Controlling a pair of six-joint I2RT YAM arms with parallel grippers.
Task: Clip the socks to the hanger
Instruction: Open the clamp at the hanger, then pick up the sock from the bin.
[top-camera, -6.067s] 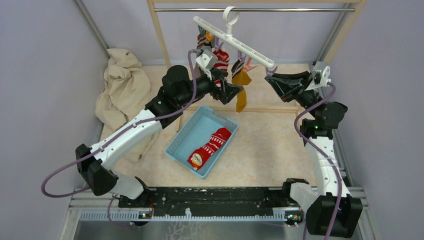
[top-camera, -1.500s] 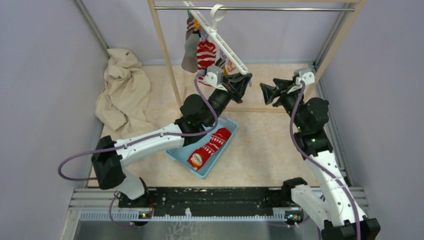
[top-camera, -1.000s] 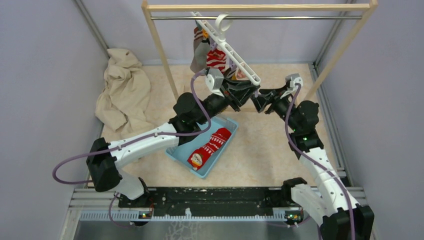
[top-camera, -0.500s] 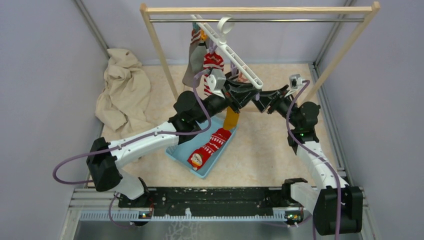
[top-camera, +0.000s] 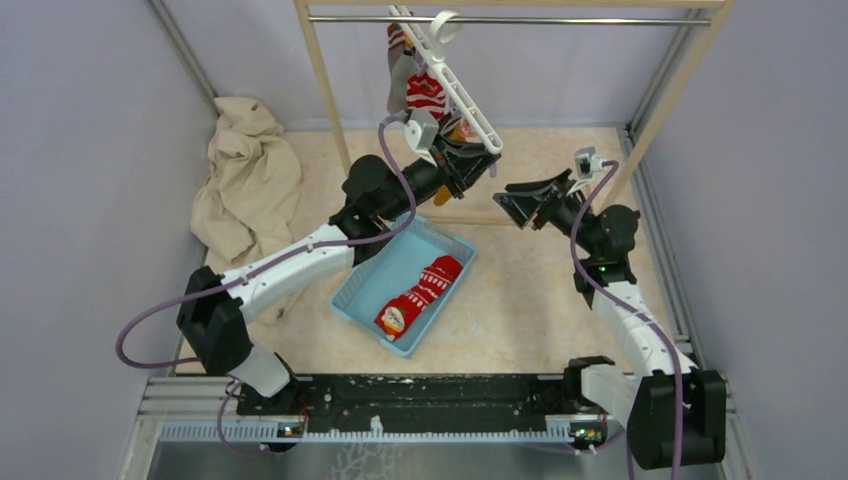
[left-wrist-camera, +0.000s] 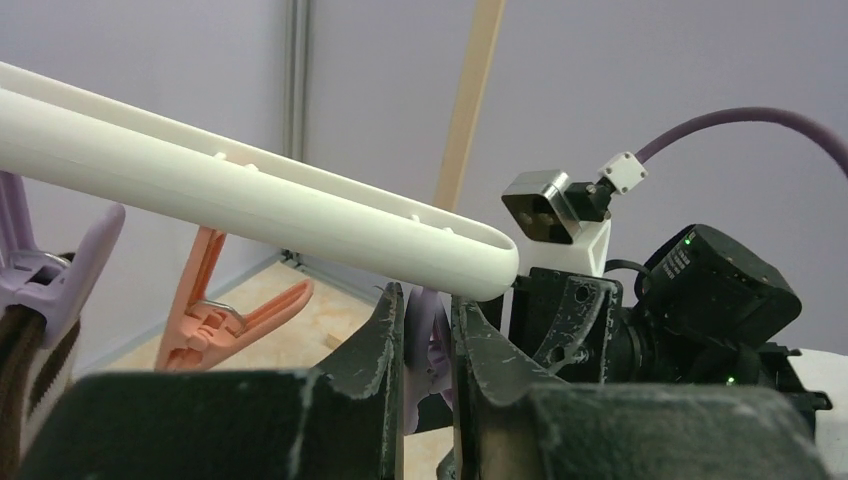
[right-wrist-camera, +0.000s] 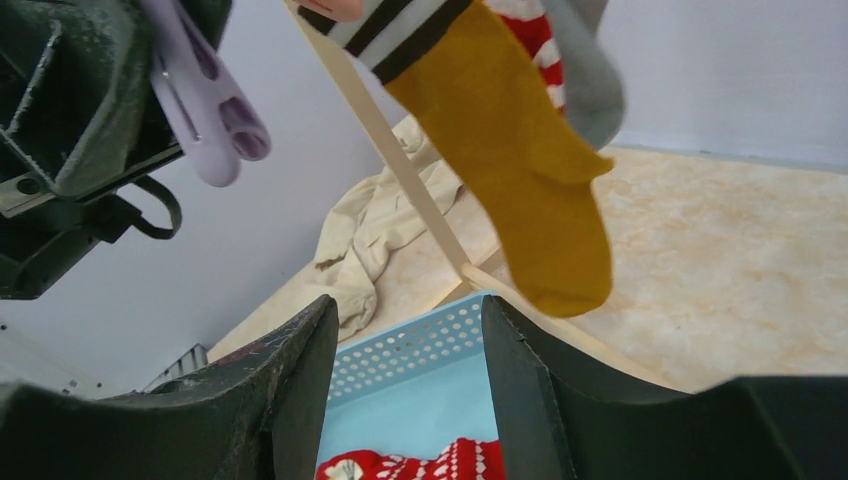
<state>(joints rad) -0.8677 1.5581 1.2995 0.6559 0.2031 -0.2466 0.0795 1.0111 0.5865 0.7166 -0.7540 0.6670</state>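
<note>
- The left claw is pinched narrow on a purple peg under the tip of the white hanger.
- The hanger's hook sits over the metal rail, and its bar slants down toward the arms.
- The mustard sock hangs below the bar, toe down.
- The red patterned sock lies in the blue basket on the counter.
- The right claw is half open and holds nothing, just beside the hanger's tip and apart from it.
</note>
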